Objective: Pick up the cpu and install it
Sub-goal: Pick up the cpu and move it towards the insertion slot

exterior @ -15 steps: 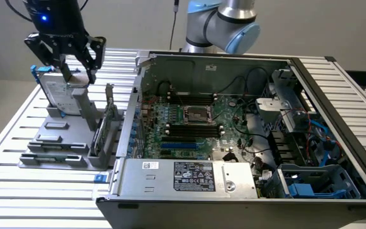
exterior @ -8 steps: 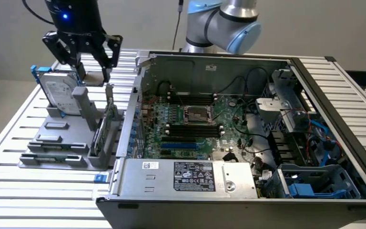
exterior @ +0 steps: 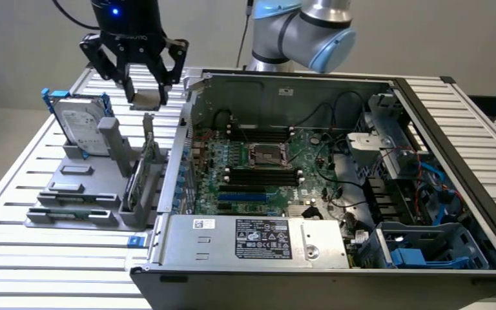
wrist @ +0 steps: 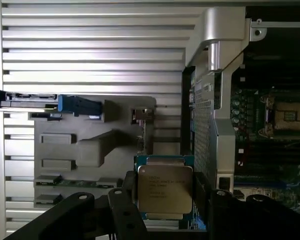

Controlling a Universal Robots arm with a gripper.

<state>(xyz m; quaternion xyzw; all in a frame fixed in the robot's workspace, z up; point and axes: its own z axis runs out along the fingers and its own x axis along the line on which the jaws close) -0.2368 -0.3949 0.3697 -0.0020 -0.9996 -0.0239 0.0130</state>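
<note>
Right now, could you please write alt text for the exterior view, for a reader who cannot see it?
The robot's hand holds the cpu in the air over a slatted table, beside a grey parts holder with an upright hard drive. To the exterior view's right lies an open computer case showing its motherboard socket.

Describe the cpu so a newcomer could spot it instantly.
Find the open computer case; at the exterior view's left of it, the black gripper hangs above the grey holder. The cpu is the small silver square clamped in that gripper, far smaller than the upright hard drive.
</note>
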